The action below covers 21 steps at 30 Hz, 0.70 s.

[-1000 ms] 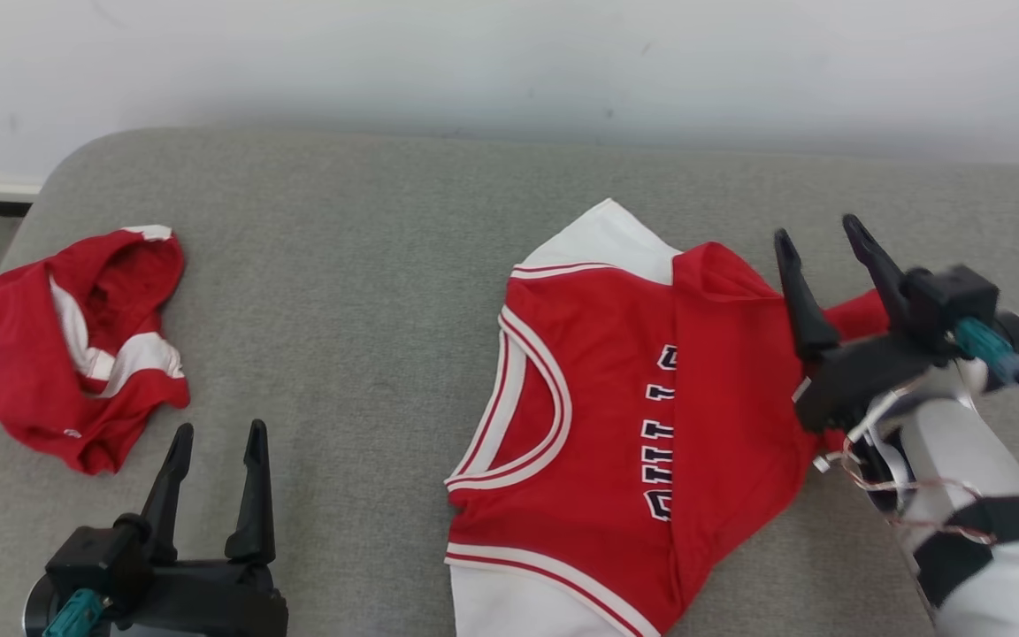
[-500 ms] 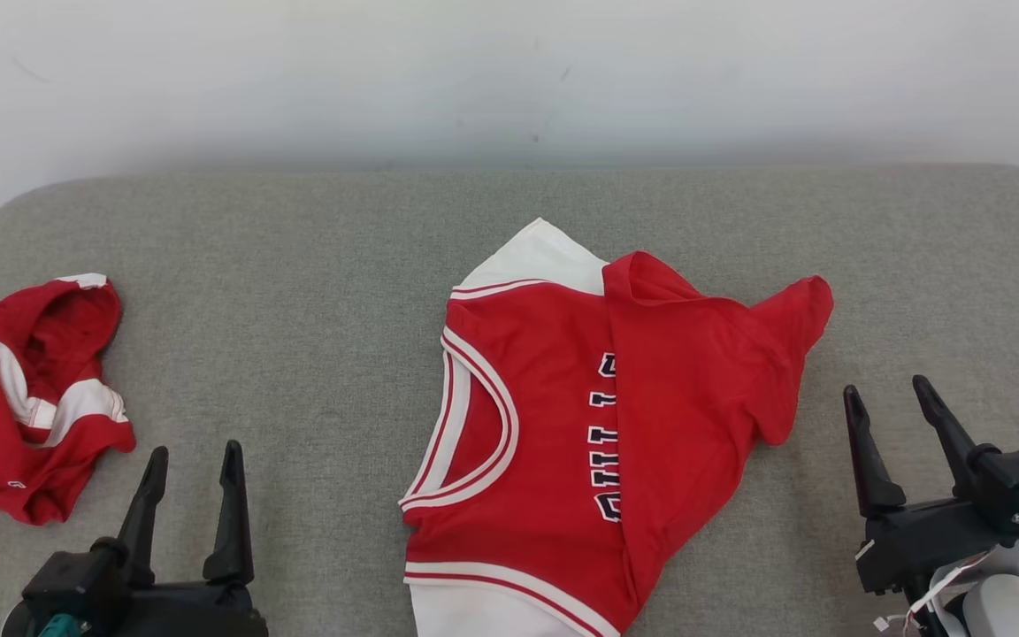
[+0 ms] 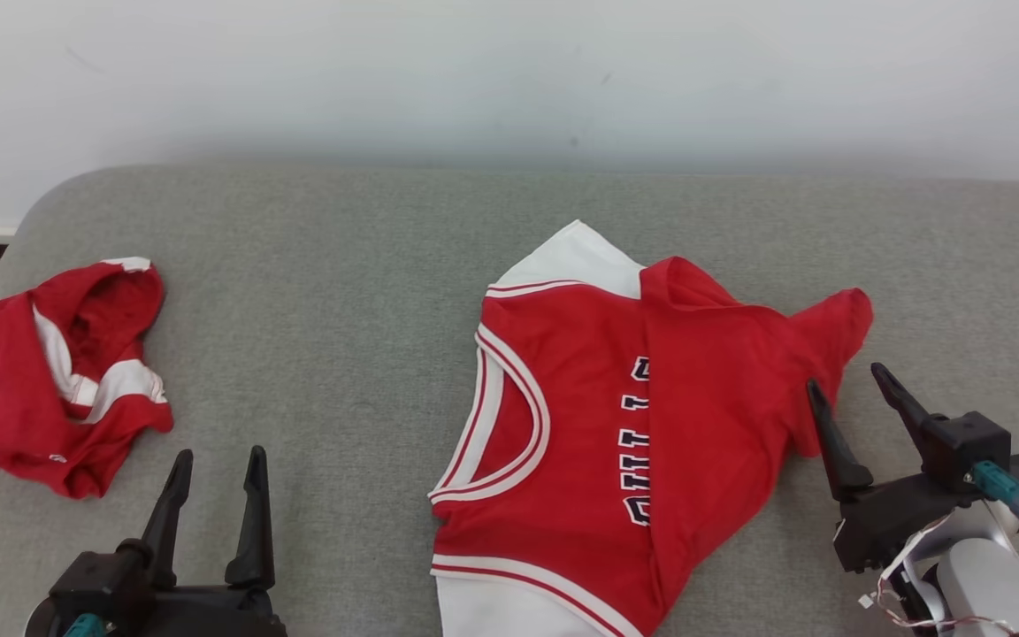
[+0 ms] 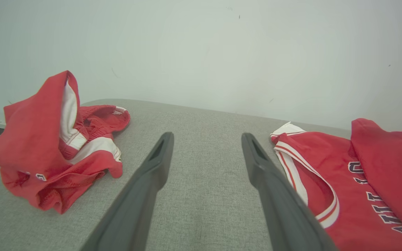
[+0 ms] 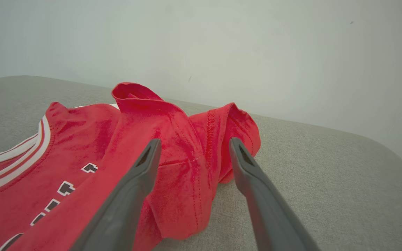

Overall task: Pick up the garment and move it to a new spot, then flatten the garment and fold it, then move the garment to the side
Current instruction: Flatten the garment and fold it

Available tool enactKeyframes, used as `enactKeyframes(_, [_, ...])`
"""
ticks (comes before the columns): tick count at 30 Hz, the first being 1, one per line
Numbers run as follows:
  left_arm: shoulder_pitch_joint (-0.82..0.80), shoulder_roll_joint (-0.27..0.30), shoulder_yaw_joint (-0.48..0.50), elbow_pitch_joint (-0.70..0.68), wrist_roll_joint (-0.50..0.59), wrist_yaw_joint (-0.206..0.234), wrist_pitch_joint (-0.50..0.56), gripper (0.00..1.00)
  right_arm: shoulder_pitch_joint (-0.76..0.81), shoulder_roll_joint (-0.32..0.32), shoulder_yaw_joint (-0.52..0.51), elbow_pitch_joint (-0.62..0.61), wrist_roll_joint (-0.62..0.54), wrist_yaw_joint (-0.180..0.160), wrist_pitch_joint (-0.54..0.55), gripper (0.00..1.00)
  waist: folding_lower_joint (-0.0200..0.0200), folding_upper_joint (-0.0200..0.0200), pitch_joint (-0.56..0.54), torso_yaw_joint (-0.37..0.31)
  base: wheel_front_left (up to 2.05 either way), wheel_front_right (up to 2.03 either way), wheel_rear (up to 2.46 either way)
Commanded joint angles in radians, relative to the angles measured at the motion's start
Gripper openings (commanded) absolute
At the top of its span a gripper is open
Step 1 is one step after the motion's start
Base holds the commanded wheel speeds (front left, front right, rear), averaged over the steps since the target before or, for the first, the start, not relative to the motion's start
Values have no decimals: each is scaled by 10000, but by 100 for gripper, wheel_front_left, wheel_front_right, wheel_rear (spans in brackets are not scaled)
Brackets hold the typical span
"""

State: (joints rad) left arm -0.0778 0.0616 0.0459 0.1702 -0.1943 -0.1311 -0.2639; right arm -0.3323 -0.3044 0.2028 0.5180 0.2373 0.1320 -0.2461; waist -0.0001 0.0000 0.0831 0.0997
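Lying beside right pincer: red garment

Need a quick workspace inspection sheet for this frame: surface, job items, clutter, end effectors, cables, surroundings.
Surface: grey fabric cushion, rounded far corner at left.
Job's things: red jersey lying mid-surface, its right side folded over part of the lettering; the flap is rumpled, not flat.
Clutter: crumpled red-and-white garment at the far left, apart from the jersey.
End effectors: left end effector open over bare cushion, holding nothing; right end effector open at the jersey's right flap, holding nothing; contact cannot be told.
Cables: dark cable with teal plug at the right wrist; thin loose wires beside the forearm.
Surroundings: white wall behind the cushion.
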Motion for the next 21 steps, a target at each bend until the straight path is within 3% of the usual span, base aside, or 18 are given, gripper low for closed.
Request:
enactKeyframes(1, [21, -15, -39, 7, -64, 15, -7, 100, -244, -143, 75, 318, 32, -26, 47, 100, 1, 0, 117, 206, 0, 0, 0])
enactKeyframes(8, [-176, -48, -105, 18, -152, 16, -7, 100, -1064, -415, 518, 1735, 215, -26, 71, 100, 1, 0, 461, 664, 0, 0, 0])
enactKeyframes(9, [-172, -52, -94, 7, -146, 14, -7, 100, -1170, -418, 556, 1928, 272, -26, 56, 87, 1, 0, 509, 705, 0, 0, 0])
enactKeyframes(10, [-176, -59, -73, 4, -136, 14, -7, 100, -1258, -415, 619, 2123, 309, -26, 53, 66, 1, 0, 535, 730, 0, 0, 0])
enactKeyframes(11, [-198, -67, -75, 11, -128, 14, -7, 100, -1325, -416, 694, 2304, 383, -26, 43, 0, 1, 0, 555, 766, 0, 0, 0])
enactKeyframes(16, [-153, -74, 0, 46, -127, 14, -7, 100, -1417, -369, 862, 2607, 579, -26, -108, 0, 1, 0, 512, 766, 0, 0, 0])
enactKeyframes(21, [111, -87, 85, 137, -105, 14, -7, 100, -980, -371, 700, 2012, 823, -26, -194, 0, 1, 0, 184, 424, 0, 0, 0])
